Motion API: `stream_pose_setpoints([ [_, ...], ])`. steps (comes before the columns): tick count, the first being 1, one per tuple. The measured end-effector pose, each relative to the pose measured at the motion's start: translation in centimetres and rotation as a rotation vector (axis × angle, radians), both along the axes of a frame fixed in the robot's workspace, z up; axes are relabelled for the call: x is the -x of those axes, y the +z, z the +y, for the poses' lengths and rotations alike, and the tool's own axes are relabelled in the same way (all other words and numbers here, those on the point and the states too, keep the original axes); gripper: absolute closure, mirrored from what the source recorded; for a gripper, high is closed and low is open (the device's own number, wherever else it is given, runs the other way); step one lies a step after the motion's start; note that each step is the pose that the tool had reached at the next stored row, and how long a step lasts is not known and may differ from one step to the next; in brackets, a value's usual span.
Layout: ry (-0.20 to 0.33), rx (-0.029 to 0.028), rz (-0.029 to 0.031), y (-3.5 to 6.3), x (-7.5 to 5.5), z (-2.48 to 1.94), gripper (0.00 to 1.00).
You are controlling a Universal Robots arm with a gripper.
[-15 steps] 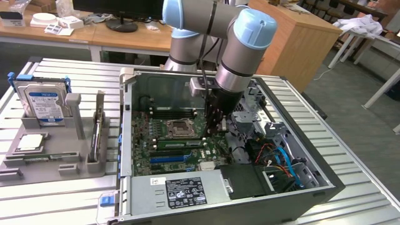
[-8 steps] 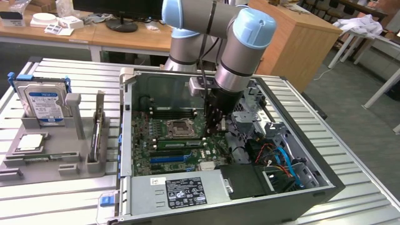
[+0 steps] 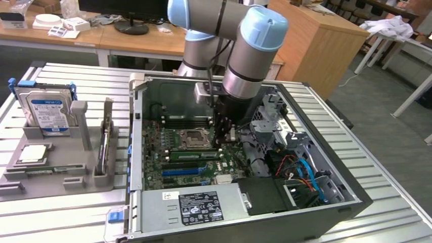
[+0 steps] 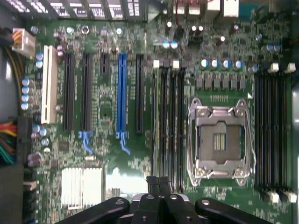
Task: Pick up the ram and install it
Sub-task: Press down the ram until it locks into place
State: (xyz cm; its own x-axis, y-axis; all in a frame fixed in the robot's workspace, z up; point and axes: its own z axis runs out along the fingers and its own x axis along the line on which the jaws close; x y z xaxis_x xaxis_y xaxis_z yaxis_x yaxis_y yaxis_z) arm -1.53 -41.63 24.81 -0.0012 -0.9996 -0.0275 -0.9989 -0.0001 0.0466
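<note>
The ram (image 3: 104, 135) looks like a thin greenish stick standing on edge in a grey holder (image 3: 81, 174) outside the case, on the exterior view's left. My gripper (image 3: 225, 130) hangs inside the open computer case, well away from that stick, just above the motherboard (image 4: 105, 116). In the wrist view its fingertips (image 4: 152, 180) meet with nothing between them, so the gripper (image 4: 157, 179) is shut and empty. It hovers over the end of the black memory slots (image 4: 167, 126) beside the CPU socket (image 4: 219, 140). A green strip (image 3: 193, 155) runs along those slots; I cannot tell whether it is a stick.
The grey holder also carries an upright blue-labelled hard drive (image 3: 46, 110) and a flat chip (image 3: 30, 153). The case walls (image 3: 135, 147), the power supply (image 3: 196, 205), the drive cage (image 3: 270, 119) and coloured cables (image 3: 304, 172) hem in the board. The slatted table (image 3: 60, 217) lies around the case.
</note>
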Motion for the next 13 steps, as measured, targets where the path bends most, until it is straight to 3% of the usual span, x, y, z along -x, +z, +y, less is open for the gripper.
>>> stream_pose_setpoints([
  [13, 0.000, -0.0001, -0.0027, 0.00, 3.5, 0.05, 0.89],
])
